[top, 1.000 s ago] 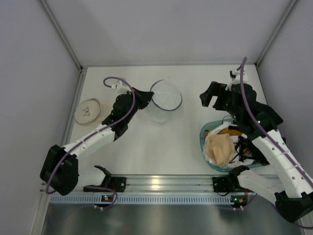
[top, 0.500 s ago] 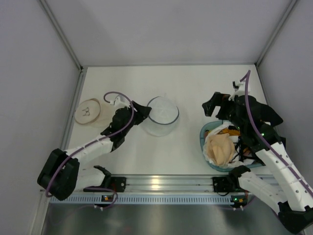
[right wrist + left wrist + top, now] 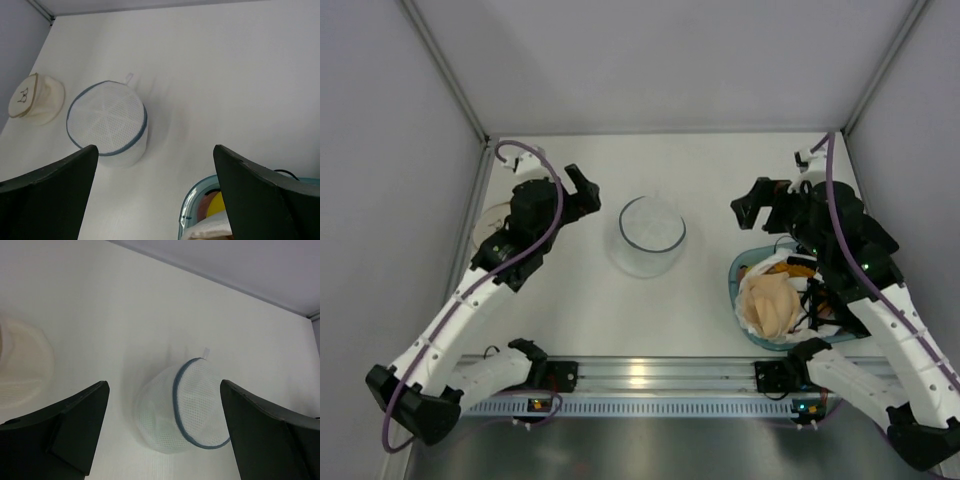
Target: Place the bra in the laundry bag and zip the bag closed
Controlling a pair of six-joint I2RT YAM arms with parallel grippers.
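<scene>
Left hand point(image 3: 587, 192) now spread wide, off the laundry bag point(image 3: 650, 236)

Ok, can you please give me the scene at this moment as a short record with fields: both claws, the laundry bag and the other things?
left claw: open, empty, left of the laundry bag, not touching it
right claw: open, empty, just beyond the blue basket
laundry bag: stands between both claws, no garment seen inside
blue basket: near right, holds clothes, beige garment on top
beige pouch: far left
</scene>
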